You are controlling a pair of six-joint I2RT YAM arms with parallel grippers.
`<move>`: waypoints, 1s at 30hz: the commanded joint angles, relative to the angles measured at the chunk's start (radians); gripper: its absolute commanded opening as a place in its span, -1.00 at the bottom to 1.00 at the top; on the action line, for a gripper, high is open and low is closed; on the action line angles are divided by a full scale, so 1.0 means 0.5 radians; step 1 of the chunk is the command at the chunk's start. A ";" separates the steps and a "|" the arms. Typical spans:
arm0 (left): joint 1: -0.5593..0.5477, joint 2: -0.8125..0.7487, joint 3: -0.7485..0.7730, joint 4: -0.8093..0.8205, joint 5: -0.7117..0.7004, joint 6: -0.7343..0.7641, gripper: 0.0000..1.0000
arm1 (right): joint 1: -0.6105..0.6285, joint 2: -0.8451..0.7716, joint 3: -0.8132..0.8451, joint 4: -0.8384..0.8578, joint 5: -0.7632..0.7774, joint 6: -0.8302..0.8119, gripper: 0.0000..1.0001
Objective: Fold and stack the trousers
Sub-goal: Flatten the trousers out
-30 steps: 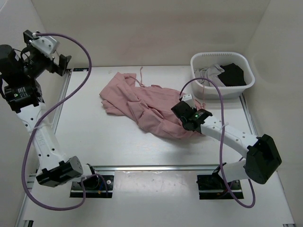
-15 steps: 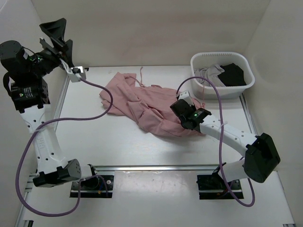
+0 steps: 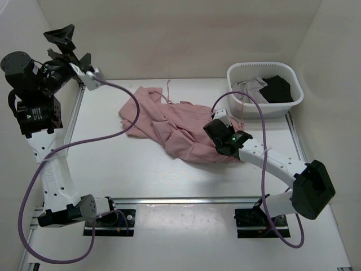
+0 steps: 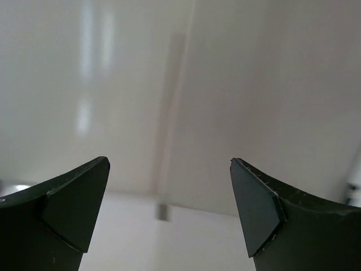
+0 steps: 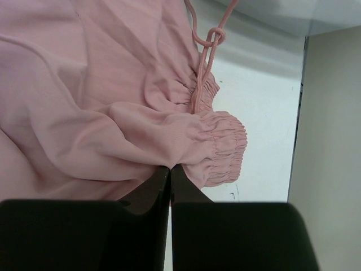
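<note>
The white tabletop (image 3: 113,164) is carrying two things. The pink trousers (image 3: 169,121) are lying crumpled across its middle, spreading from left of centre out towards the right. A thin drawstring (image 3: 168,89) is trailing off the heap onto the bare surface toward the far edge. A white basket (image 3: 264,110) is sitting in the far right corner, near the right end of the trousers. Metal rails (image 3: 186,200) are running along the near and side edges.
</note>
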 commanded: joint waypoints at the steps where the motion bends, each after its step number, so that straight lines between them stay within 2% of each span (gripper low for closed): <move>1: -0.008 -0.026 -0.183 -0.027 -0.367 -0.980 1.00 | 0.009 -0.098 -0.015 0.051 0.084 0.077 -1.00; 3: -0.008 -0.026 -0.407 -0.103 -0.410 -1.076 0.56 | 0.009 -0.098 0.033 0.033 0.102 0.126 -1.00; 4: -0.008 -0.047 -0.648 -0.103 -0.368 -1.116 0.43 | 0.009 -0.098 0.052 -0.001 0.102 0.145 -1.00; 5: -0.036 -0.047 -0.754 -0.103 -0.346 -1.192 0.32 | 0.009 -0.116 0.076 -0.019 0.120 0.172 -1.00; 7: -0.137 0.099 -0.932 -0.103 -0.379 -1.484 0.46 | 0.009 -0.141 0.117 -0.044 0.120 0.255 -1.00; 9: -0.226 0.265 -0.951 -0.103 -0.489 -1.689 0.71 | 0.009 -0.141 0.141 -0.044 0.075 0.295 -1.00; 10: -0.311 0.366 -0.878 -0.103 -0.548 -1.757 0.76 | 0.009 -0.141 0.159 -0.044 0.074 0.344 -1.00; 12: -0.376 0.722 -0.753 -0.103 -0.725 -1.950 0.64 | 0.009 -0.141 0.160 -0.062 0.056 0.393 -1.00; 13: -0.422 0.850 -0.588 -0.128 -0.778 -2.000 0.60 | -0.009 -0.141 0.160 -0.062 0.056 0.412 -1.00; 14: -0.423 1.086 -0.516 -0.155 -0.778 -2.027 0.59 | -0.009 -0.141 0.160 -0.084 0.056 0.448 -1.00; 17: -0.444 1.363 -0.244 -0.155 -0.800 -2.181 0.78 | -0.009 -0.095 0.160 -0.139 0.056 0.525 -1.00; 18: -0.444 1.516 -0.176 -0.155 -0.800 -2.214 0.92 | -0.027 -0.095 0.160 -0.160 0.056 0.562 -1.00; 19: -0.444 1.584 -0.111 -0.155 -0.800 -2.233 0.97 | -0.027 -0.095 0.160 -0.161 0.038 0.562 -1.00; 22: -0.463 1.836 0.070 -0.155 -0.910 -2.233 1.00 | -0.027 -0.095 0.138 -0.182 0.038 0.611 -1.00; 25: -0.487 1.935 0.000 -0.155 -0.996 -2.175 1.00 | -0.046 -0.076 0.138 -0.234 0.038 0.657 -1.00; 27: -0.551 1.874 -0.190 -0.155 -0.996 -2.059 0.81 | -0.113 -0.076 0.159 -0.265 0.038 0.691 -1.00; 28: -0.551 1.846 -0.245 -0.155 -0.914 -2.037 0.61 | -0.147 -0.076 0.160 -0.265 0.038 0.718 -1.00; 29: -0.551 1.818 -0.325 -0.155 -0.859 -2.037 0.12 | -0.232 -0.076 0.160 -0.165 -0.020 0.697 -1.00; 30: -0.551 1.773 -0.347 -0.155 -0.825 -2.037 -0.20 | -0.288 -0.076 0.160 -0.091 -0.209 0.667 -1.00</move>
